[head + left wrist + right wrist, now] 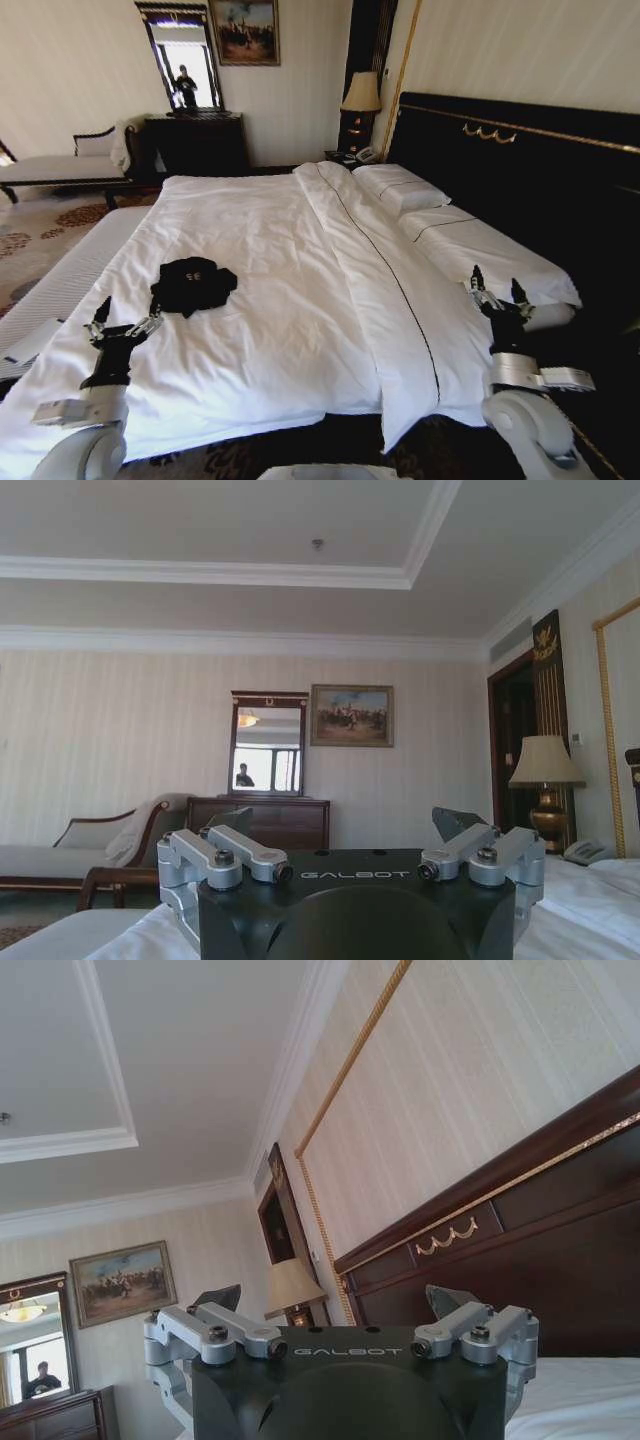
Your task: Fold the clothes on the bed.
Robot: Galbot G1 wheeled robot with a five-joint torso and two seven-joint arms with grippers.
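Black T-shirt (192, 284) lies bunched in a small heap on the white duvet (290, 300) of the bed (330, 390), at about nine o'clock from the bed's middle in the head view. A trace of pale lettering shows on its top, too small to read. The fabric looks crumpled rather than spread flat, though its exact folds are hard to make out.

The left gripper (123, 318) hangs at about seven o'clock from the shirt, just beside it and over the duvet, its jaws spread apart and holding nothing; whether one fingertip brushes the fabric cannot be told. In the left wrist view the same gripper (342, 825) points toward a far wall with a mirror (268, 744) and a painting (351, 715).

The right gripper (496, 282) sits well apart from the shirt, at about three o'clock across the bed, beside a pillow (490, 250) near the dark headboard (520, 160). Its jaws are likewise open and empty, seen again in the right wrist view (338, 1300) against the headboard (520, 1230) and a lamp (292, 1288).
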